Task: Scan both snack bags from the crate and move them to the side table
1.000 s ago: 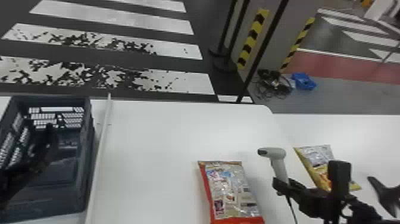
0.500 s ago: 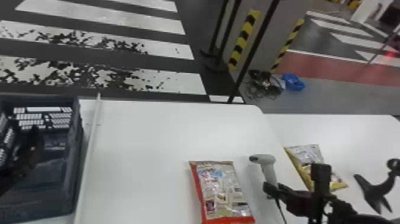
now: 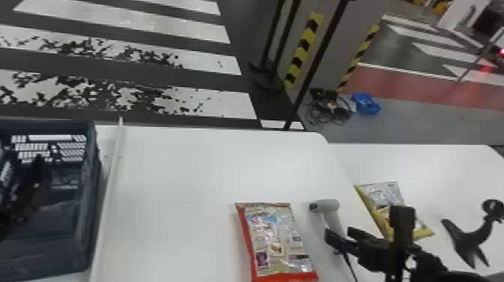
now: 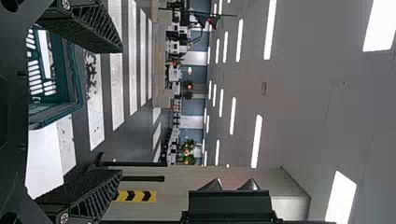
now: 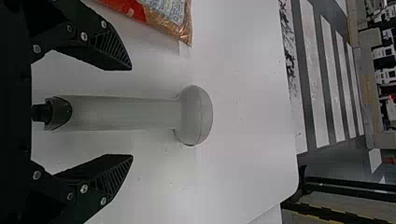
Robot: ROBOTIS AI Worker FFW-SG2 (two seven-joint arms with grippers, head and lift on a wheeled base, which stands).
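Note:
In the head view my right gripper [image 3: 340, 235] stands around the handle of the grey scanner [image 3: 330, 208]; in the right wrist view my right gripper [image 5: 129, 113] has its fingers apart, with gaps on both sides of the scanner handle [image 5: 126, 113]. Just left of the scanner, the red snack bag [image 3: 275, 240] lies flat on the white table. The yellow snack bag [image 3: 386, 206] rests on the side table [image 3: 450, 168], partly behind the right arm. My left gripper [image 3: 35, 180] is over the dark crate [image 3: 84, 240], and the left wrist view shows the left gripper [image 4: 120, 111] open.
A pale bar [image 3: 108, 187] runs along the table [image 3: 180, 187] beside the crate. On the side table, right of the right arm, stands a black forked stand [image 3: 467, 240]. A cable hangs from the scanner. Posts and striped barriers are beyond the tables.
The head view has swung to the right, so the tables and everything on them appear farther left. The right gripper is slightly closer to the scanner's head.

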